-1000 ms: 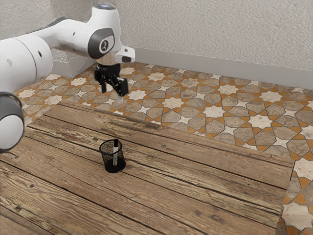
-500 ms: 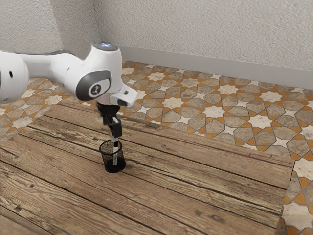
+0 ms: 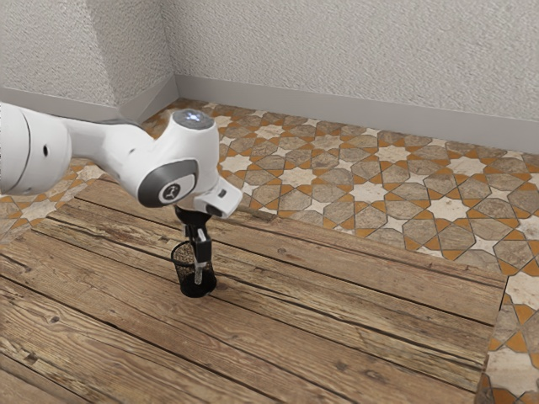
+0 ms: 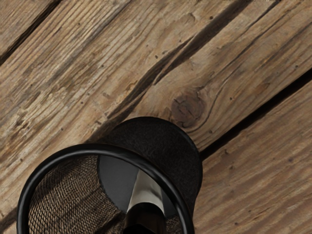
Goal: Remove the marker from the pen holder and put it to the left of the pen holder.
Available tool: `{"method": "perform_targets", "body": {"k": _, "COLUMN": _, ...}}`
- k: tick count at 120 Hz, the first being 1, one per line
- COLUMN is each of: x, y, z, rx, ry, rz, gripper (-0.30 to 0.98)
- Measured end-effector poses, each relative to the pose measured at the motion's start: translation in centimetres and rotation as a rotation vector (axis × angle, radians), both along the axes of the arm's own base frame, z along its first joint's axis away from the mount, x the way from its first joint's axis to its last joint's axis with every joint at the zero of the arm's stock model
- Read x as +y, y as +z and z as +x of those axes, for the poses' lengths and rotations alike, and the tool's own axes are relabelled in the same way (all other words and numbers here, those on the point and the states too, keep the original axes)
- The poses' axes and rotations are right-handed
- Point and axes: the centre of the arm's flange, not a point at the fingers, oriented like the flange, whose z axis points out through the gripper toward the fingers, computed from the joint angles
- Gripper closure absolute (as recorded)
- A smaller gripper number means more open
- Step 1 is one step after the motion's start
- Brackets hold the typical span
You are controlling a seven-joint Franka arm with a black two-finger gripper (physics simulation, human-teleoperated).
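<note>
My gripper [image 3: 200, 257] is down at the mouth of the pen holder [image 4: 170, 141], presumably to draw the marker [image 4: 145, 191] inside straight up — whether it's gripping, I cannot tell.

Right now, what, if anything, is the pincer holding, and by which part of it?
That cannot be told. The pincer is by the upper part of the marker, at the mouth of the holder, but whether it grips there is unclear.
</note>
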Motion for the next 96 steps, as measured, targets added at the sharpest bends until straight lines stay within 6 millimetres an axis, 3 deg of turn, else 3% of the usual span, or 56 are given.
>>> {"method": "perform_targets", "body": {"k": 46, "x": -1.1, "y": 0.2, "z": 0.5, "rx": -0.052, "ry": -0.066, "rz": 0.030, "gripper": 0.47}}
{"method": "perform_targets", "body": {"k": 96, "x": -1.0, "y": -0.2, "z": 0.3, "rx": -0.052, "ry": -0.072, "rz": 0.037, "gripper": 0.71}}
